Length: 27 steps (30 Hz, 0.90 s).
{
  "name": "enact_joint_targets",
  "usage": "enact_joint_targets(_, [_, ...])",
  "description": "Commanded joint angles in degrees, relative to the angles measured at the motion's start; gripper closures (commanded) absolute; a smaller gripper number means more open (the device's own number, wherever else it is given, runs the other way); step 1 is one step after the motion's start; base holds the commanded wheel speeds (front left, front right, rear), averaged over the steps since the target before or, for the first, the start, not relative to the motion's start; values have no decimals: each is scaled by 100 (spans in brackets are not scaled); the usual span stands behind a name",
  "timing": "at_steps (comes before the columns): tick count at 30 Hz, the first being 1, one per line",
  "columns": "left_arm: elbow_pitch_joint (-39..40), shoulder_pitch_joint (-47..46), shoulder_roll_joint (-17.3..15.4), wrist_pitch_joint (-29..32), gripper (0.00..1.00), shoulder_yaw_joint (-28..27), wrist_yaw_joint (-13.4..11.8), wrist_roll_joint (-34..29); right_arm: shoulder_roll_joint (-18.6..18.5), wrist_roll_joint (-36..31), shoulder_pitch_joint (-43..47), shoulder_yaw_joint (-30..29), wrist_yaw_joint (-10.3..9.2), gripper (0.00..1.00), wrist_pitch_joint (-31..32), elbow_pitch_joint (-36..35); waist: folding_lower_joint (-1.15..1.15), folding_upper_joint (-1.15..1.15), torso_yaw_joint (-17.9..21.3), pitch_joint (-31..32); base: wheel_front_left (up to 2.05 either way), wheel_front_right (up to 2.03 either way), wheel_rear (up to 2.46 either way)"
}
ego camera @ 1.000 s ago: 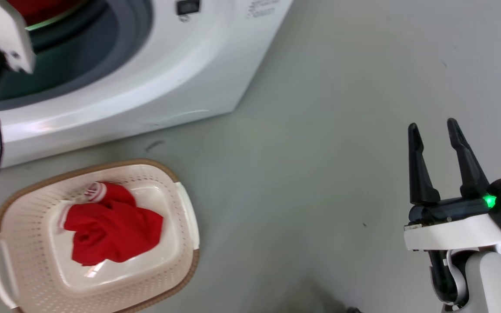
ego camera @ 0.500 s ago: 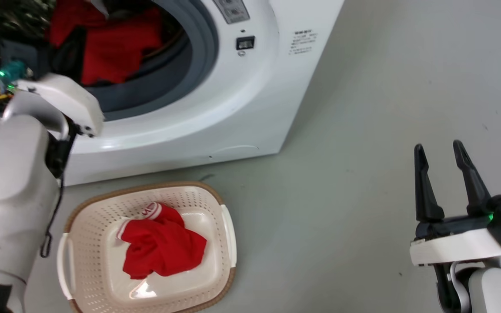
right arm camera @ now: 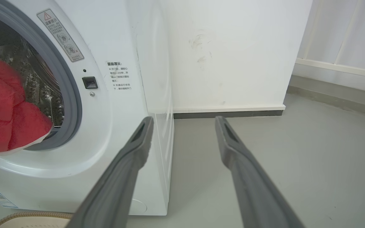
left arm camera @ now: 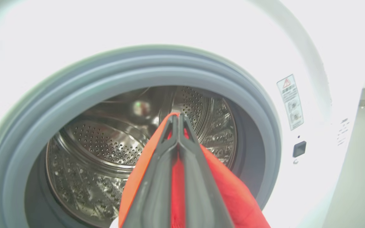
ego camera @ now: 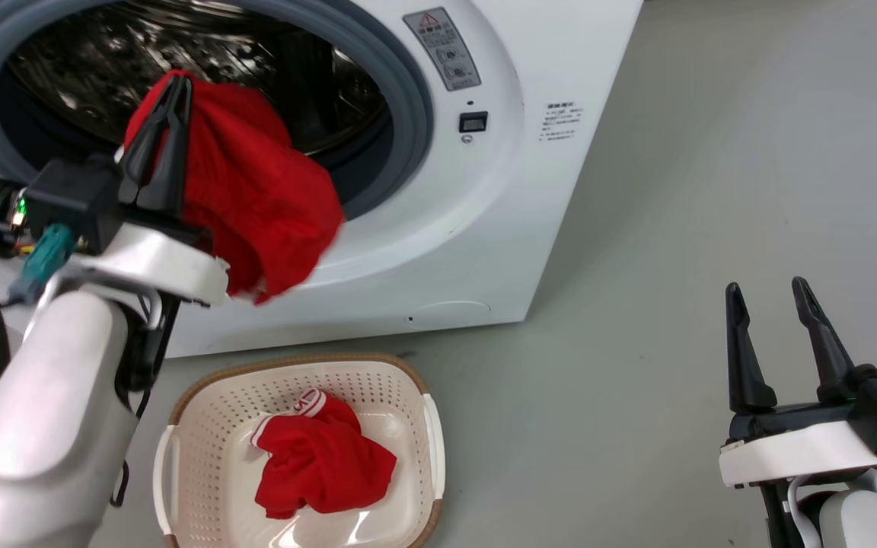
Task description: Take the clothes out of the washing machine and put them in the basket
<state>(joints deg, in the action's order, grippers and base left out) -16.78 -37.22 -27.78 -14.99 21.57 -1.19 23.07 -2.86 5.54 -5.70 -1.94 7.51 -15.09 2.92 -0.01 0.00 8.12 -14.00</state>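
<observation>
The left gripper point(ego camera: 174, 82) holds a red garment point(ego camera: 259, 190) tight in its jaws by the washing machine point(ego camera: 484, 228). The right gripper point(ego camera: 764, 286) has its jaws apart.

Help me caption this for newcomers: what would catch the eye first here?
The bright red garment dangles from the left gripper, jaws shut on it, in front of the washing machine's steel drum. Next comes a second red garment, crumpled in the cream basket on the floor below. The right gripper sits open at the lower right, holding nothing.
</observation>
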Motion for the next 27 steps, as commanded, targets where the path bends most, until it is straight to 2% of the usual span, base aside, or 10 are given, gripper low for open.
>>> enact_joint_targets(1, [298, 216, -20, -26, 100, -81, -81, -68, -2, -7, 46, -18, -4, 0, -11, 12, 1, 0, -77, 99, 0, 0, 0])
enact_joint_targets(9, [1629, 1175, -119, -21, 100, -256, -323, -98, -2, -67, 185, -34, -4, 0, -11, 38, 1, 0, -241, 277, 0, 0, 0])
enact_joint_targets(17, [2443, 2064, -187, 178, 100, -110, -495, -13, -2, -77, 162, -123, -4, 0, -11, -24, 1, 0, -382, 169, 0, 0, 0])
enact_joint_targets(22, [2324, 2370, -155, 264, 100, 61, -417, 95, -2, -97, 64, -117, -5, 0, -11, -30, 1, 0, -421, -20, 0, 0, 0])
enact_joint_targets(27, [1687, 2422, 11, 298, 100, 399, -223, 116, -2, -120, -52, -111, -4, 0, -11, -52, 1, 0, -382, -261, 0, 0, 0])
